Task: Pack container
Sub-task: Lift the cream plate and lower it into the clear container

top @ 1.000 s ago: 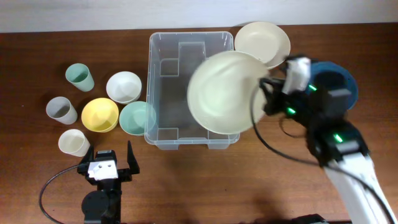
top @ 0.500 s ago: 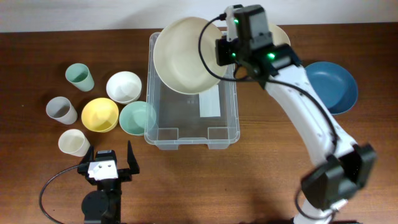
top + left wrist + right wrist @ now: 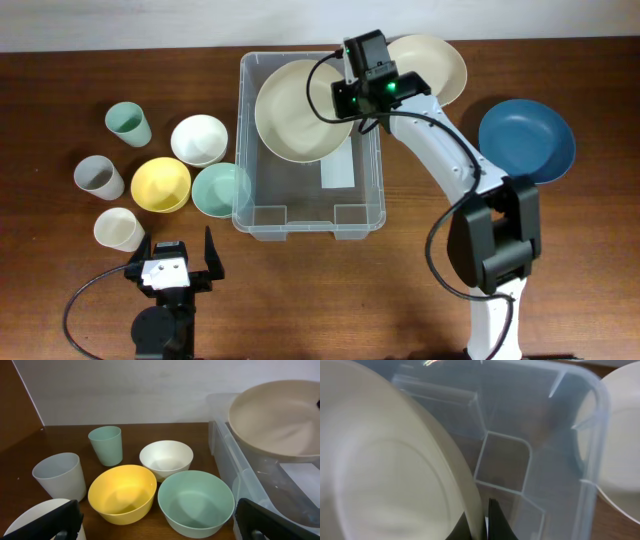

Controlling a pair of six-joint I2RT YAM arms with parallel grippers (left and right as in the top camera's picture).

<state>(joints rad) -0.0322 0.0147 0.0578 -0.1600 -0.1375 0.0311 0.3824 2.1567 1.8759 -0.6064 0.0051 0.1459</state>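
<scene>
The container [image 3: 310, 228], a large clear bin with a white label, stands mid-table. My right gripper [image 3: 347, 100] is shut on the rim of a cream plate [image 3: 298, 112], which it holds tilted over the bin's back half. In the right wrist view the plate [image 3: 385, 460] fills the left side, its edge pinched between my fingertips [image 3: 482, 521], with the bin's wall [image 3: 592, 425] beyond. My left gripper [image 3: 172, 262] stands open near the front edge, left of the bin, holding nothing. Its view shows the plate [image 3: 280, 420] above the bin [image 3: 235, 475].
Left of the bin are a white bowl [image 3: 199, 139], a yellow bowl [image 3: 160, 184], a mint bowl [image 3: 219, 188], and mint [image 3: 128, 124], grey [image 3: 98, 177] and cream [image 3: 119, 229] cups. A second cream plate [image 3: 440, 62] and a blue plate [image 3: 527, 140] lie at the right.
My right arm has carried the cream plate from the bin's right front to its back and brought it lower over the bin. The left arm has not moved.
</scene>
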